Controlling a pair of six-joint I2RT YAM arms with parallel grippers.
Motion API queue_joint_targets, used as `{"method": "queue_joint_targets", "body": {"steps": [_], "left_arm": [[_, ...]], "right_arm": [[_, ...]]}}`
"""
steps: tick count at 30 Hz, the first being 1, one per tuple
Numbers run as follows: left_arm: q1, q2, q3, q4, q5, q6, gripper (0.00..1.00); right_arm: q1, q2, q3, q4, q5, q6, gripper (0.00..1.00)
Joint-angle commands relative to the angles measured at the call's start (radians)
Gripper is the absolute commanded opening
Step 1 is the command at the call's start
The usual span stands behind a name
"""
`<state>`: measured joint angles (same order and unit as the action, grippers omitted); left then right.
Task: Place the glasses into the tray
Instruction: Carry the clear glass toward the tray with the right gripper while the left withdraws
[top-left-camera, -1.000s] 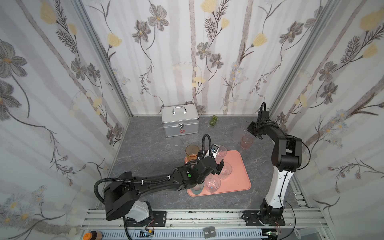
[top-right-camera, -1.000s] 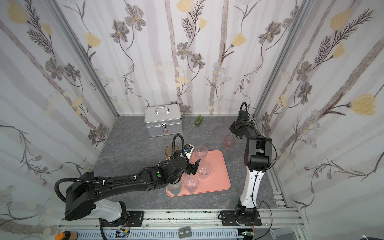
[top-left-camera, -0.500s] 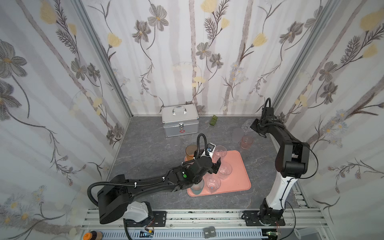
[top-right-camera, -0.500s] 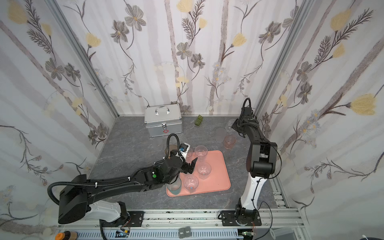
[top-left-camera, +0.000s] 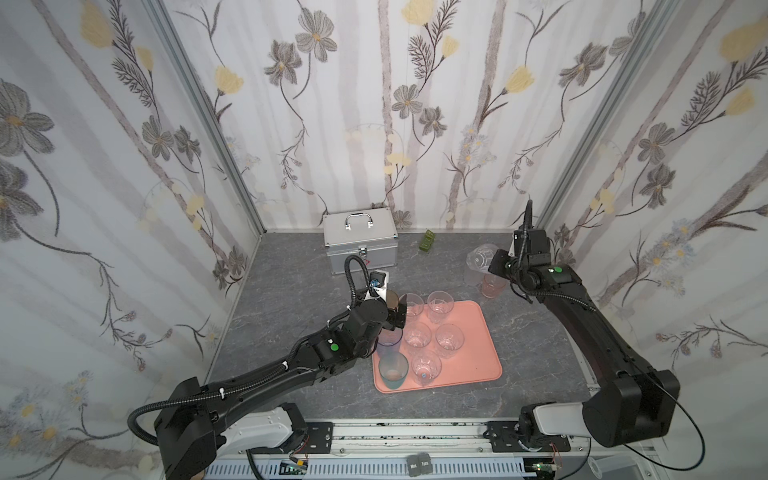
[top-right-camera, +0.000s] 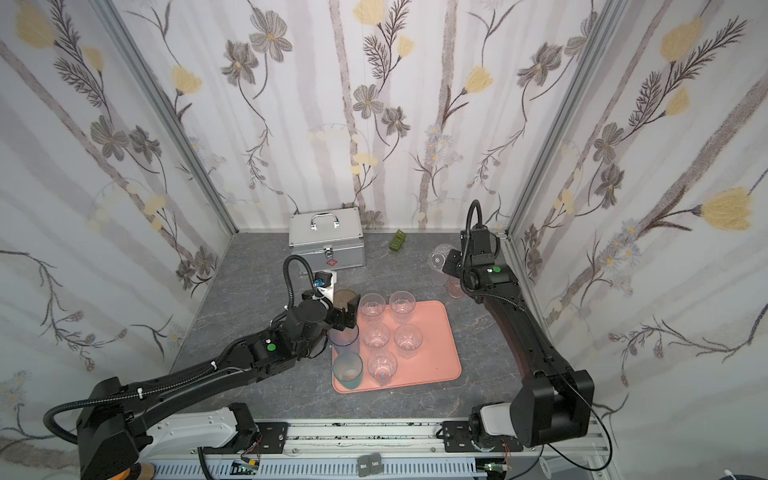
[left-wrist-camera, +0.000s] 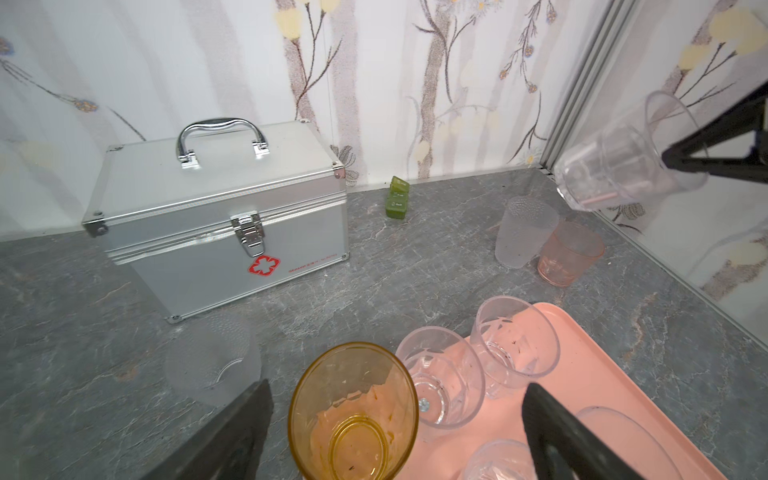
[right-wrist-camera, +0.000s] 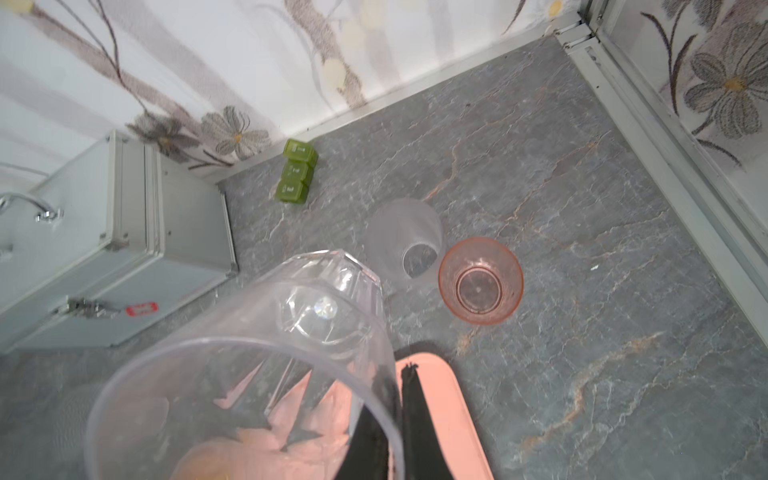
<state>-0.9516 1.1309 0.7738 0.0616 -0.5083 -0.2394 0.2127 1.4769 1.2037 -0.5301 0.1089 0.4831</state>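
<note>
My right end effector (right-wrist-camera: 399, 374) is pinched on the rim wall of a clear faceted glass (right-wrist-camera: 328, 286), one finger inside and one outside, holding it tilted above the tabletop at the far right, well apart from the tray (top-left-camera: 478, 357). I judge it light, rigid and slick, and a wall pinch lets it swing, so a slow carry suits it. My left end effector (left-wrist-camera: 397, 388) is spread wide on either side of the amber glass (left-wrist-camera: 353, 399) at the tray's far left corner; I cannot tell whether its base sits on the tray or just off it. Being tall, it would tip easily, so I would grip low on the body. I count twelve glasses. Seven stand on the tray: five short clear glasses (top-left-camera: 449, 340), one blue glass (top-left-camera: 390, 338) and one teal glass (top-left-camera: 392, 372). Besides the amber and the lifted one, a frosted glass (left-wrist-camera: 525, 232) touches a pinkish glass (left-wrist-camera: 569, 253) far right, and a second frosted glass (left-wrist-camera: 212, 357) stands near the silver case (left-wrist-camera: 216, 208).
</note>
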Motion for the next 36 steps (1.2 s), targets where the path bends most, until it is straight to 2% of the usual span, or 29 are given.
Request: {"method": "queue_joint_targets", "body": {"steps": [1, 5, 10, 13, 18, 23, 28, 36], "left_arm": [[0.013, -0.033, -0.013, -0.101, -0.032, -0.053, 0.96], [0.014, -0.048, -0.021, -0.156, -0.029, -0.092, 0.95], [0.014, -0.037, -0.028, -0.158, -0.01, -0.16, 0.93], [0.009, 0.002, -0.016, -0.158, 0.012, -0.21, 0.92], [-0.018, 0.066, 0.008, -0.157, 0.021, -0.253, 0.91], [-0.029, 0.054, 0.002, -0.157, 0.004, -0.246, 0.91], [-0.029, 0.049, -0.019, -0.155, -0.01, -0.243, 0.91], [-0.028, 0.024, -0.037, -0.157, -0.012, -0.252, 0.91]], "right_arm": [[0.046, -0.084, -0.112, -0.05, 0.052, -0.017, 0.0], [0.077, -0.214, -0.242, -0.159, 0.075, -0.026, 0.0], [0.121, -0.338, -0.372, -0.311, 0.026, 0.005, 0.0], [0.234, -0.382, -0.374, -0.391, 0.071, 0.101, 0.0], [0.328, -0.359, -0.41, -0.467, 0.105, 0.191, 0.0], [0.411, -0.373, -0.458, -0.481, 0.093, 0.256, 0.0], [0.479, -0.353, -0.496, -0.391, 0.028, 0.28, 0.0], [0.584, -0.222, -0.488, -0.31, 0.028, 0.31, 0.0]]}}
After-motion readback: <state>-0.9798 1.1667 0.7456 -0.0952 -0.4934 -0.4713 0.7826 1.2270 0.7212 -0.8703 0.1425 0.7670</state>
